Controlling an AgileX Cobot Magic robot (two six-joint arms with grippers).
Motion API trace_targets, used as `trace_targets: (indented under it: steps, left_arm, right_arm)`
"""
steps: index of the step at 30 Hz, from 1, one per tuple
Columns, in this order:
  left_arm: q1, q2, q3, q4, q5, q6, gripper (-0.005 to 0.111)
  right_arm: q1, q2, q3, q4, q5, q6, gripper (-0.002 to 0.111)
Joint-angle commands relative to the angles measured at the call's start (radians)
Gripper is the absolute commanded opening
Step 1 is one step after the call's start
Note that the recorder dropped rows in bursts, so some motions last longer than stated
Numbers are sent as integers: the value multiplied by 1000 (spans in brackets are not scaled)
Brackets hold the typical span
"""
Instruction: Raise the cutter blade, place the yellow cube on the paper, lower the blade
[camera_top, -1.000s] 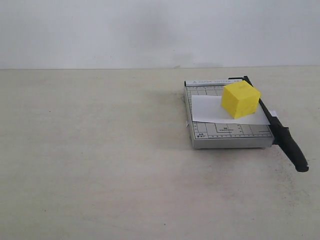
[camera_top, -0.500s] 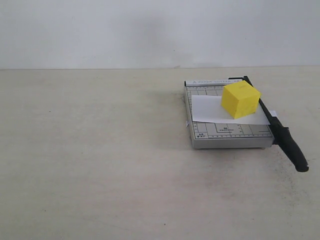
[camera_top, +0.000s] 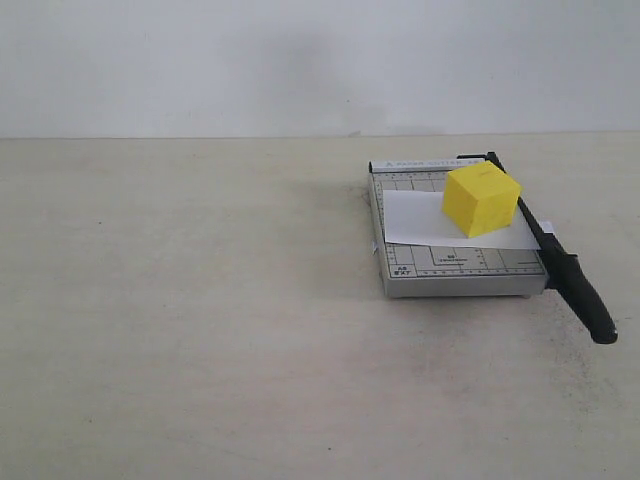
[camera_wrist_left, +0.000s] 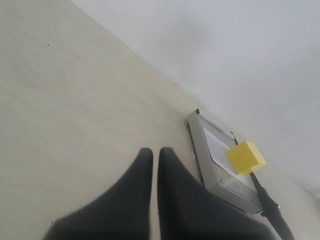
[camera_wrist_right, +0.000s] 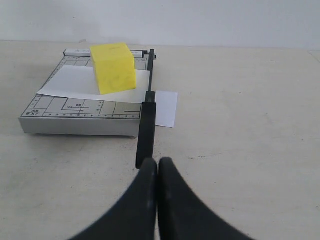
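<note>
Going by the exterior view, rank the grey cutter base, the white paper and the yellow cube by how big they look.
Largest: grey cutter base.
Next: white paper, though part of it is covered.
Smallest: yellow cube.
All three sit together, so nearness to the camera hardly skews this.

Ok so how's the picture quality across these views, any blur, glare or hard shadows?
Exterior view: soft even light, no glare, only a faint shadow on the table left of the cutter base. Left wrist view: the dark left fingers are blurred up close; the yellow cube is fairly sharp. Right wrist view: right fingers soft-edged, cube and paper crisp.
</note>
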Motion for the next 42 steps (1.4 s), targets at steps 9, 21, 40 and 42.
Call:
trace_targets:
  steps: [9,21,40,42]
  left_arm:
    - [83,-4,3,223,-76,462,4]
    - [82,-4,3,225,29,525,4]
    - [84,-4,3,225,29,525,4]
    - [84,-4,3,225,29,525,4]
  right_arm:
    - [0,-5,-1,-5,-1,-10,0]
    - [0,-5,-1,-1,-1,-10,0]
    - [0,-5,-1,-2,-4,-10,0]
    - [0,-5,-1,-2,-4,-10,0]
